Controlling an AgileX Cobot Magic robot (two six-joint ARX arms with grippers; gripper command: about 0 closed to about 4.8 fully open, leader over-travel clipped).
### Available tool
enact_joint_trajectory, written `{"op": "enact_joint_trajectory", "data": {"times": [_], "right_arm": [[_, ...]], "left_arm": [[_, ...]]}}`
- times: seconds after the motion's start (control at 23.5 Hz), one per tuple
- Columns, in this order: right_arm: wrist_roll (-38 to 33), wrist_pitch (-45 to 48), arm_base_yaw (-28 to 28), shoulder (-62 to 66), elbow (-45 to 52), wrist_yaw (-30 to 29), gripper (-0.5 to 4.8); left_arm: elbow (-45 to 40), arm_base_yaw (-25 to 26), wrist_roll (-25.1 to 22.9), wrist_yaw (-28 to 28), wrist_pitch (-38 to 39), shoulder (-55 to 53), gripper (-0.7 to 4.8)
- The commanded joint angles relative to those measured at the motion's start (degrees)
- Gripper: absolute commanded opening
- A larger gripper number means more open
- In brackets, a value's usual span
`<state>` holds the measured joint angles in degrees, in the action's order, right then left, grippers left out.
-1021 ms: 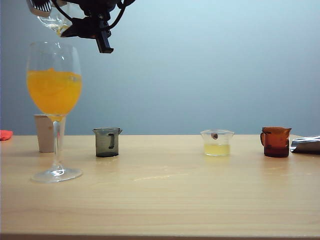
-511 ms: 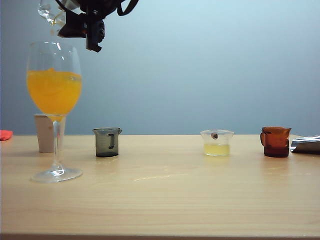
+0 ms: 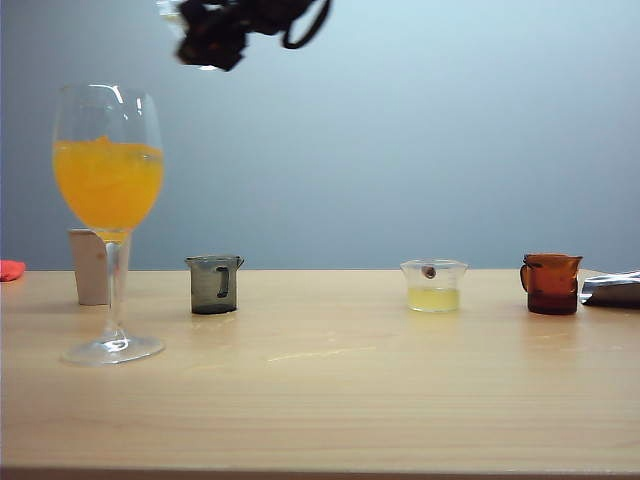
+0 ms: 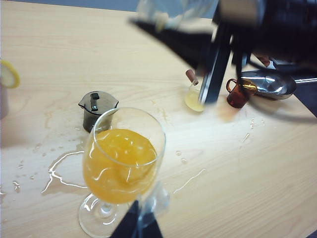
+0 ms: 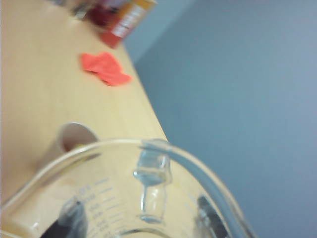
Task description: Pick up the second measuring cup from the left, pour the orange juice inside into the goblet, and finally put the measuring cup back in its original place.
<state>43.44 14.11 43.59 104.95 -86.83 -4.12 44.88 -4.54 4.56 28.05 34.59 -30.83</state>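
The right end effector [image 3: 212, 45] hangs high above the bench [image 3: 330, 400], up at the top of the exterior view and just right of the goblet [image 3: 108, 200]. It grasps the second measuring cup [image 5: 143, 193], whose clear flared rim and printed scale fill the right wrist view; dark fingers [image 5: 69, 223] show through the glass on either side. In the left wrist view the cup shows blurred and nearly empty, with only a small yellowish trace near its lip.

The goblet stands upright on the left part of the bench, its bowl more than half full of the orange juice [image 3: 108, 180]. The left end effector [image 4: 136, 225] is held well above the bench, out of the exterior view, its dark tips shut on nothing.

Behind and right of the goblet stands a smoky grey cup [image 3: 214, 284] with a handle. Further right are a wider clear cup [image 3: 434, 285] holding pale yellow liquid, then an amber cup [image 3: 551, 283], and a metal scoop [image 3: 612, 289] at the right edge. A beige tumbler [image 3: 92, 265] stands behind the goblet, and a red cloth [image 3: 10, 269] lies at the far left. Streaks of spilled liquid [image 4: 57, 168] glisten on the bench near the goblet's foot.
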Motion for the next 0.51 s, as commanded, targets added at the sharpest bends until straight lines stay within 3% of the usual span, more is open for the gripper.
{"op": "enact_joint_trajectory", "data": {"times": [0.04, 0.17, 0.38, 0.51], "right_arm": [[-11.5, 2.8, -3.1, -0.7, -0.4, 0.1, -0.05], [-21.6, 5.9, -7.1, -0.7, 0.8, 0.0, -0.05], [-27.0, 10.6, -8.6, -0.7, 6.1, 0.9, -0.05], [-33.2, 20.1, -7.9, -0.7, 15.5, 4.5, -0.05]], "left_arm": [[0.1, 0.0, 0.0, 0.3, -0.3, 0.1, -0.06], [0.1, 0.0, 0.1, 0.3, -0.3, 0.1, -0.06], [0.1, 0.0, 0.2, 0.3, -0.3, 0.1, -0.06], [0.1, 0.0, 0.2, 0.2, -0.3, 0.1, -0.06]]}}
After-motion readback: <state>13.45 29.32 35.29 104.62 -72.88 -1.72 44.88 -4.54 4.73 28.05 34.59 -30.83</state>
